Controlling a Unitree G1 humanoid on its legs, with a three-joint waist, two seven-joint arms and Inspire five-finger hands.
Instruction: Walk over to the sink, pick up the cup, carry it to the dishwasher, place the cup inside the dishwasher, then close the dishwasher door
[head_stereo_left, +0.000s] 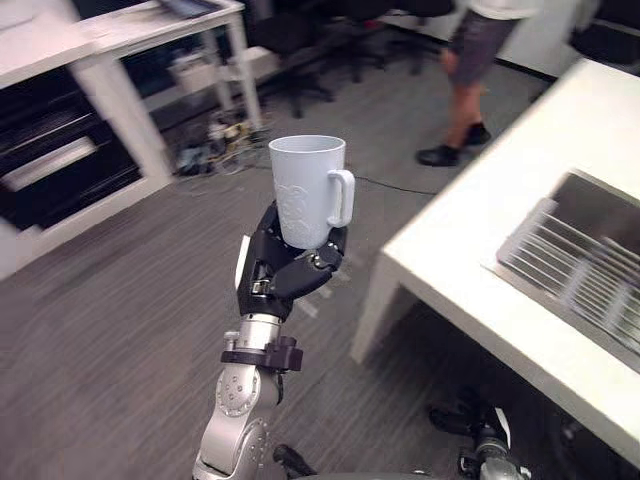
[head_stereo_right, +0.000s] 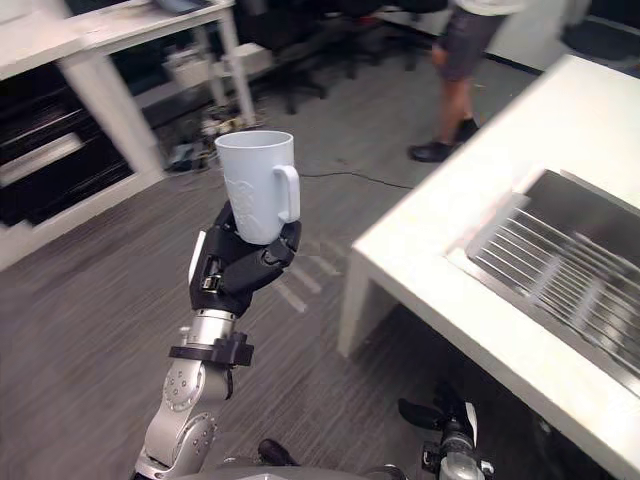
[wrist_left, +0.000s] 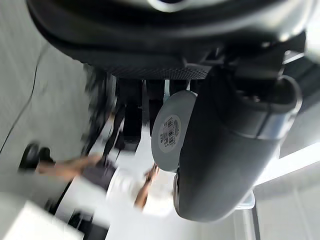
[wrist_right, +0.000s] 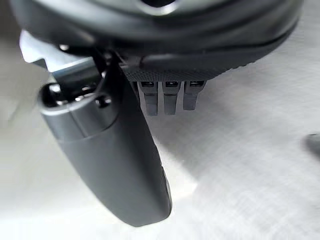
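Grey carpeted floor (head_stereo_left: 120, 320) fills most of an office room, with a white counter (head_stereo_left: 470, 270) as the landmark. Set into the counter is a steel sink (head_stereo_left: 600, 215) that holds a wire rack (head_stereo_left: 580, 275); nothing else can be seen resting in it. Out over the floor, clear of the counter's near corner, the robot's left hand (head_stereo_left: 290, 270) is raised with a pale mug (head_stereo_left: 307, 190) grasped in it. The fingers and thumb wrap round the lower part of the mug, so its rim stays level and upright, which suits carrying it without tipping. The mug's handle points toward the counter and is left free. Whether anything is inside the mug cannot be told from this angle; a sticker (wrist_left: 170, 132) shows on its base. The right hand (wrist_right: 110, 145) hangs low beside the counter's front, with nothing seen in it; it is open. Far from the counter, across the floor, a dark unit (head_stereo_left: 60, 175) sits under a white desk; it may be the dishwasher, so the mug seems to be in mid-carry. Beyond the counter's far end, a person (head_stereo_left: 470, 90) walks past.
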